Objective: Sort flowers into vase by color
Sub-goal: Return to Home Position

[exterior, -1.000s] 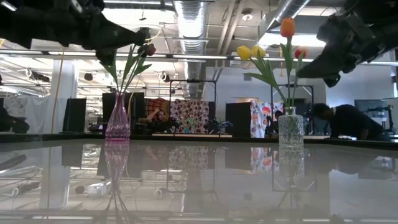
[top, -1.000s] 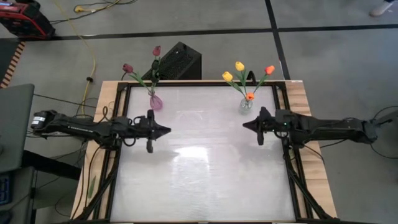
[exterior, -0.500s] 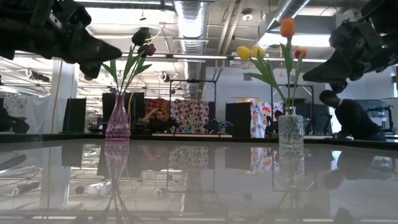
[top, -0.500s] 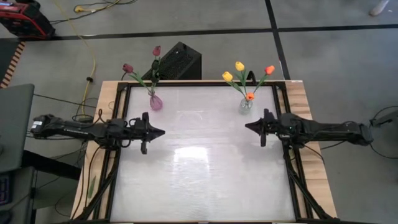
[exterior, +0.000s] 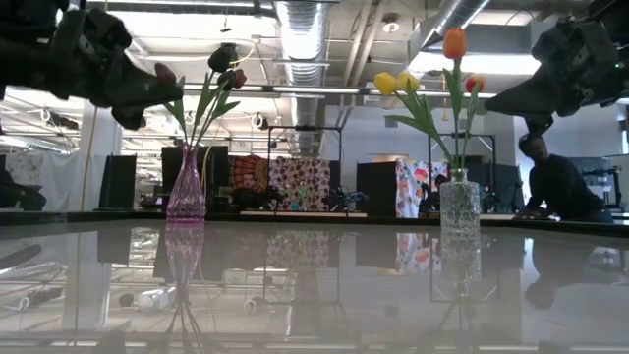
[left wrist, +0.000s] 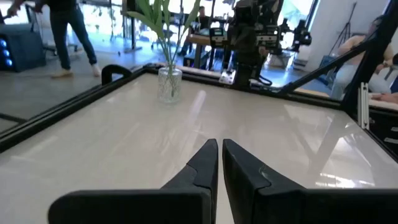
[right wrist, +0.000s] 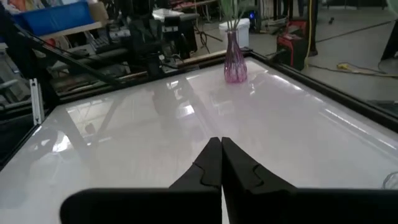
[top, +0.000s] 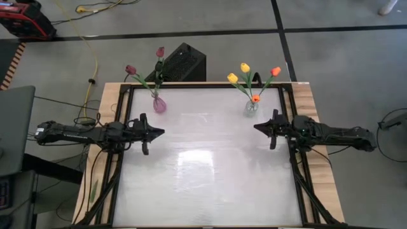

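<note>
You have two maroon tulips (top: 130, 69) standing in a pink vase (top: 159, 104) near the far left corner of the table (top: 203, 184), their long green stems leaning apart. Near the far right corner, a clear vase (top: 252, 105) holds two yellow tulips (top: 245, 67) and two orange tulips (top: 275, 71), fanned out. One orange stem stands almost straight, its head the highest. Both vases are upright and well apart.

table (top: 203, 184) — glossy white | purple vase (top: 159, 104) | clear vase (top: 252, 105), seemingly glass
</note>
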Motion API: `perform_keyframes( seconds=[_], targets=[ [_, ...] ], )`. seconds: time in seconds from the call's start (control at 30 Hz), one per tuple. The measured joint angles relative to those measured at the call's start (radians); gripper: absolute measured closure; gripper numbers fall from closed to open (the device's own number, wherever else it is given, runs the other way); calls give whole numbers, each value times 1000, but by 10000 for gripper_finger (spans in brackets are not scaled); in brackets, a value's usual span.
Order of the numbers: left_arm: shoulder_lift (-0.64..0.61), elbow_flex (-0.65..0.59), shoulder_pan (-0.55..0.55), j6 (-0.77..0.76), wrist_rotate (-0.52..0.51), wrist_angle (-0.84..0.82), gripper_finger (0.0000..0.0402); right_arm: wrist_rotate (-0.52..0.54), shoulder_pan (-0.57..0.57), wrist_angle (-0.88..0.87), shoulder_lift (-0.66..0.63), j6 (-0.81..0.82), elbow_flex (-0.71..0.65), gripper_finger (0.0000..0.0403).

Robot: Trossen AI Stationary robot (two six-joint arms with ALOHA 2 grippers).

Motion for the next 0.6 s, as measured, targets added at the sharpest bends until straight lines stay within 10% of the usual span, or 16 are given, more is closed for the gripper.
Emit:
perform_keyframes(
  seconds=[0.6],
  targets=[
    [-40, -80, 1, -2, 7, 56, 391, 43, -2, 61, -29, -34, 0, 378]
  ],
)
